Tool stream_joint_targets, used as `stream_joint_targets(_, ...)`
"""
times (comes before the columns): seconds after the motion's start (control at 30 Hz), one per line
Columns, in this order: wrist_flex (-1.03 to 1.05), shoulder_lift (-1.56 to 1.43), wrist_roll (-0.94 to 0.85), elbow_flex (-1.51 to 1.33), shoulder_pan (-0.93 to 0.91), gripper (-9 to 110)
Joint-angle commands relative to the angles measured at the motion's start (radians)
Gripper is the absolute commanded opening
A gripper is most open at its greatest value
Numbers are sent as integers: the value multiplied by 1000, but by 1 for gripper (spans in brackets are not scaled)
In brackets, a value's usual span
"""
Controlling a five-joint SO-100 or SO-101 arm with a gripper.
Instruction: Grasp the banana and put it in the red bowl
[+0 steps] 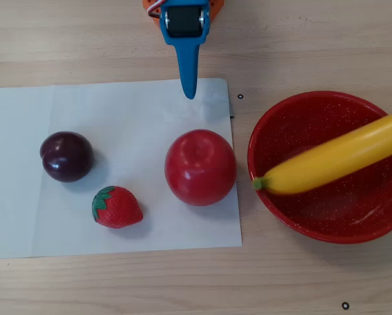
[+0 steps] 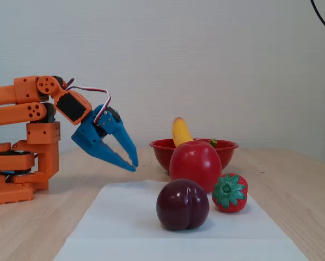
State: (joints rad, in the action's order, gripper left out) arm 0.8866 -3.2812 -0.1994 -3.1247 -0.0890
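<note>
The yellow banana point(image 1: 333, 161) lies slanted across the red bowl point(image 1: 301, 125) at the right of the overhead view. Its green stem tip sits at the bowl's left rim, its far end runs out of frame, and it looks motion-blurred. In the fixed view the banana point(image 2: 180, 133) sticks up out of the red bowl point(image 2: 227, 149) behind the apple. My blue gripper point(image 2: 133, 166) hangs to the left of the bowl, pointing down at the table, jaws slightly apart and holding nothing. From overhead, the gripper point(image 1: 190, 92) hovers at the paper's top edge, well clear of the banana.
A white paper sheet point(image 1: 130, 111) carries a red apple point(image 1: 200, 167), a dark plum point(image 1: 66, 156) and a strawberry point(image 1: 117, 207). The apple stands just left of the bowl. The orange arm base point(image 2: 20, 163) stands at the left of the fixed view.
</note>
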Motion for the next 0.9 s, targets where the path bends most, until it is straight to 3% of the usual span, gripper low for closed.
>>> stream_joint_targets(0.0,23,-12,-31,-15,52,0)
stream_joint_targets(0.87,35,-11,-49,-15,64,0)
